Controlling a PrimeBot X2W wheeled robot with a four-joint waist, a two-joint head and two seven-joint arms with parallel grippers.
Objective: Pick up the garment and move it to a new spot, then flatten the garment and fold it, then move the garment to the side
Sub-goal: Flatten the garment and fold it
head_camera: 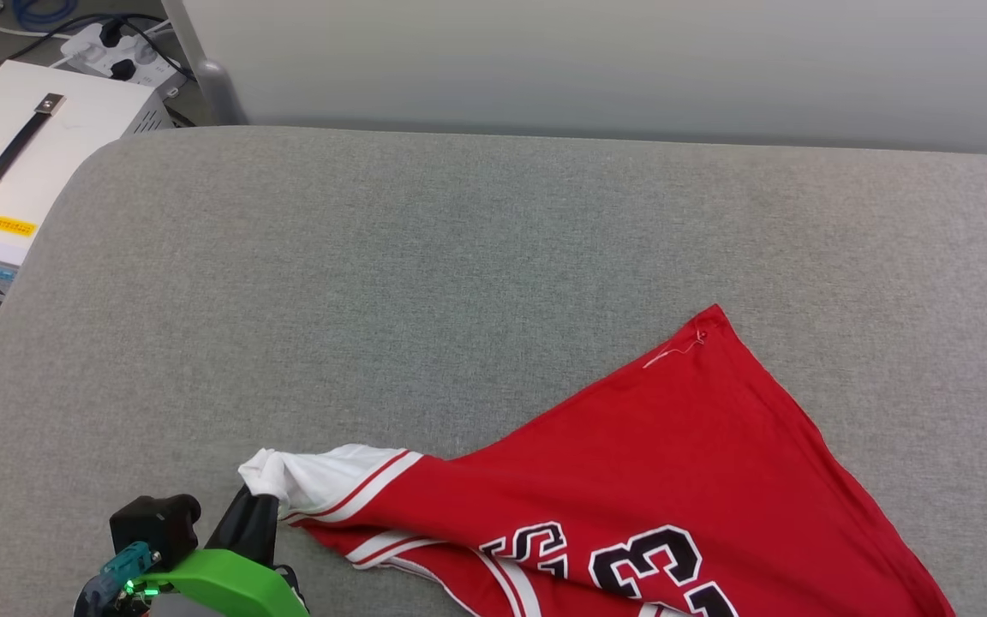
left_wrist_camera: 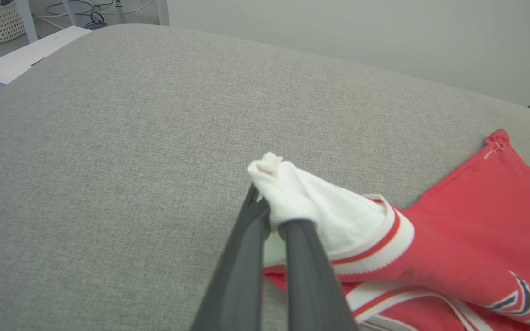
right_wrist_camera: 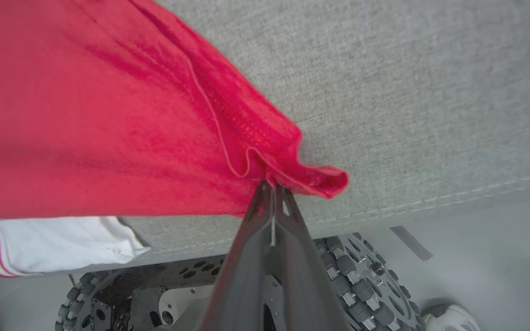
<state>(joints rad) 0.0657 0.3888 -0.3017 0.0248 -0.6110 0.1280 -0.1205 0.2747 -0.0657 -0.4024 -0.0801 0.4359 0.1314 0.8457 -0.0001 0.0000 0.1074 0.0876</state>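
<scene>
The garment, a red jersey with black "23", lies stretched across the near right of the grey cushion. Its white sleeve with red-striped trim is bunched at the left end. My left gripper is shut on that white sleeve, whose tip sticks out past the dark fingers. In the right wrist view my right gripper is shut on the garment's red hem edge, held over the cushion's near edge. The other white sleeve lies along that edge.
A white box with a black handle and a power strip sit on the floor at the far left. A pale wall runs behind the cushion. Below the cushion's front edge are the robot's wheeled base and a person's shoe.
</scene>
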